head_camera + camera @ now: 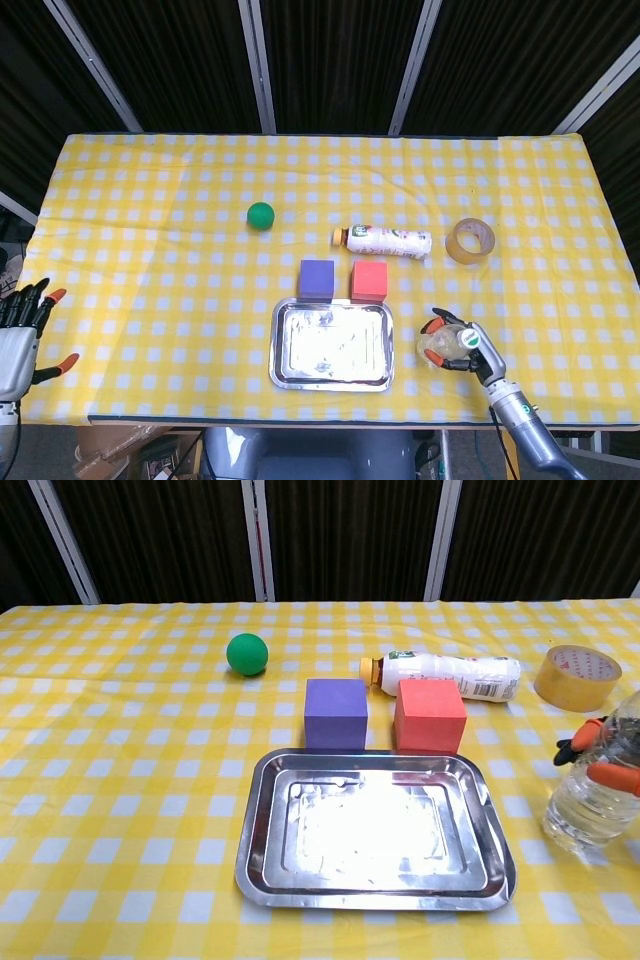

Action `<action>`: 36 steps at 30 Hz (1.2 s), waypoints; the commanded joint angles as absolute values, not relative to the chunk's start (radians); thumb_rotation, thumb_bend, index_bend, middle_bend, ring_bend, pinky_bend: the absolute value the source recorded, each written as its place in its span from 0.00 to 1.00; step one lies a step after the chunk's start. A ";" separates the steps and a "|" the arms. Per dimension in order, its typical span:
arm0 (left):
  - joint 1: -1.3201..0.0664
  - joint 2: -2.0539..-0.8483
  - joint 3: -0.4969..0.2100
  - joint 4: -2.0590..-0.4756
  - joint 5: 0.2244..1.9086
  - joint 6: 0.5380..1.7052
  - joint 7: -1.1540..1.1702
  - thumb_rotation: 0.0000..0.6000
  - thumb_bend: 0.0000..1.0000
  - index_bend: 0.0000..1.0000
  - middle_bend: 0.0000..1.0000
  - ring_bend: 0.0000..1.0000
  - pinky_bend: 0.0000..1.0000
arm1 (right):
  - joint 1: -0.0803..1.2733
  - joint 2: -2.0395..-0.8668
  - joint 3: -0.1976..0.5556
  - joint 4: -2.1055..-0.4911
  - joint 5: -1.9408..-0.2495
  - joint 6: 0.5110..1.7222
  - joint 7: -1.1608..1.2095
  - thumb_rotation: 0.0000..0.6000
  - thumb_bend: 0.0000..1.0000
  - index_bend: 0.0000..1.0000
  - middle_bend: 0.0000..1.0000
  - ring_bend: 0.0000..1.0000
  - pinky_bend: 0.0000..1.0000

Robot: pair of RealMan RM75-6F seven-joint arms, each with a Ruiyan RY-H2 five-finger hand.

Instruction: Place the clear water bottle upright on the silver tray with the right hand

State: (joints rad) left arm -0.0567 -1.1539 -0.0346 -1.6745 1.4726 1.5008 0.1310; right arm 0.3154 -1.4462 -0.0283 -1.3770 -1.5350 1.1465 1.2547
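**One grasp made, the whole carry left to run**

One hand is doing all the work: the right hand (462, 343) has its orange-tipped fingers (612, 776) wrapped round the clear water bottle (596, 785), which stands upright on the yellow checked tablecloth (150, 260) near the front edge, toward the right front corner. It sits just beside the silver tray (331, 344), off the tray's right rim, and not on it. From the chest view the bottle's base looks to be down on the cloth, so my read is that the grip is on but the lift has not begun. What remains: raise it, bring it across the rim, set it standing in the tray and let go.

The left hand (20, 338) hangs off the front left corner, fingers spread, holding nothing.

Now the neighbours. A purple cube (336, 713) and a red cube (429, 715) sit just behind the tray's far rim. Behind them a white drink bottle (445, 672) lies on its side, its orange cap pointing toward the left edge. A roll of tape (577, 677) rests toward the right edge, and a green ball (247, 653) sits well away toward the left.

Nothing lies between bottle and tray. The raised rim is the one thing to clear, I'd say, and the tray's bare, shiny floor could let a partly filled bottle tip.
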 commanded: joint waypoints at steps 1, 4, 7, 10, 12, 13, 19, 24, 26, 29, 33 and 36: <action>-0.055 -1.152 -0.035 -1.675 1.474 1.504 0.127 1.00 0.16 0.13 0.00 0.00 0.00 | 0.303 -1.452 -0.007 -1.408 -1.476 1.122 1.200 1.00 0.44 0.66 0.53 0.19 0.00; -0.054 -1.148 -0.036 -1.676 1.479 1.509 0.112 1.00 0.16 0.13 0.00 0.00 0.00 | 0.296 -1.449 0.004 -1.425 -1.445 1.113 1.170 1.00 0.49 0.72 0.57 0.21 0.00; -0.053 -1.142 -0.035 -1.678 1.483 1.510 0.092 1.00 0.16 0.13 0.00 0.00 0.00 | 0.292 -1.447 0.008 -1.436 -1.435 1.112 1.150 1.00 0.51 0.75 0.58 0.22 0.00; -0.052 -1.138 -0.035 -1.678 1.484 1.511 0.085 1.00 0.16 0.13 0.00 0.00 0.00 | 0.288 -1.444 0.011 -1.446 -1.431 1.110 1.141 1.00 0.52 0.76 0.59 0.23 0.00; -0.052 -1.136 -0.034 -1.679 1.485 1.511 0.082 1.00 0.16 0.13 0.00 0.00 0.00 | 0.285 -1.444 0.012 -1.448 -1.430 1.111 1.137 1.00 0.52 0.77 0.60 0.24 0.00; -0.052 -1.136 -0.034 -1.679 1.486 1.511 0.082 1.00 0.16 0.13 0.00 0.00 0.00 | 0.283 -1.445 0.012 -1.448 -1.430 1.112 1.131 1.00 0.52 0.77 0.60 0.24 0.00; -0.053 -1.135 -0.033 -1.679 1.486 1.507 0.080 1.00 0.16 0.13 0.00 0.00 0.00 | 0.279 -1.441 0.017 -1.473 -1.441 1.120 1.117 1.00 0.52 0.77 0.60 0.24 0.00; -0.053 -1.133 -0.034 -1.679 1.485 1.508 0.075 1.00 0.16 0.13 0.00 0.00 0.00 | 0.281 -1.413 0.035 -1.547 -1.440 1.135 1.067 1.00 0.53 0.77 0.60 0.24 0.00; -0.053 -1.132 -0.034 -1.679 1.487 1.508 0.074 1.00 0.16 0.13 0.00 0.00 0.00 | 0.282 -1.402 0.046 -1.583 -1.431 1.137 1.046 1.00 0.54 0.77 0.60 0.24 0.00; -0.052 -1.131 -0.034 -1.679 1.488 1.510 0.069 1.00 0.16 0.13 0.00 0.00 0.00 | 0.289 -1.375 0.073 -1.652 -1.391 1.130 0.985 1.00 0.55 0.77 0.60 0.24 0.00; -0.050 -1.127 -0.036 -1.679 1.487 1.514 0.059 1.00 0.16 0.13 0.00 0.00 0.00 | 0.304 -1.343 0.118 -1.728 -1.336 1.117 0.920 1.00 0.55 0.77 0.60 0.24 0.00; -0.050 -1.124 -0.035 -1.680 1.488 1.514 0.054 1.00 0.16 0.13 0.00 0.00 0.00 | 0.321 -1.312 0.154 -1.781 -1.292 1.089 0.907 1.00 0.55 0.77 0.60 0.24 0.00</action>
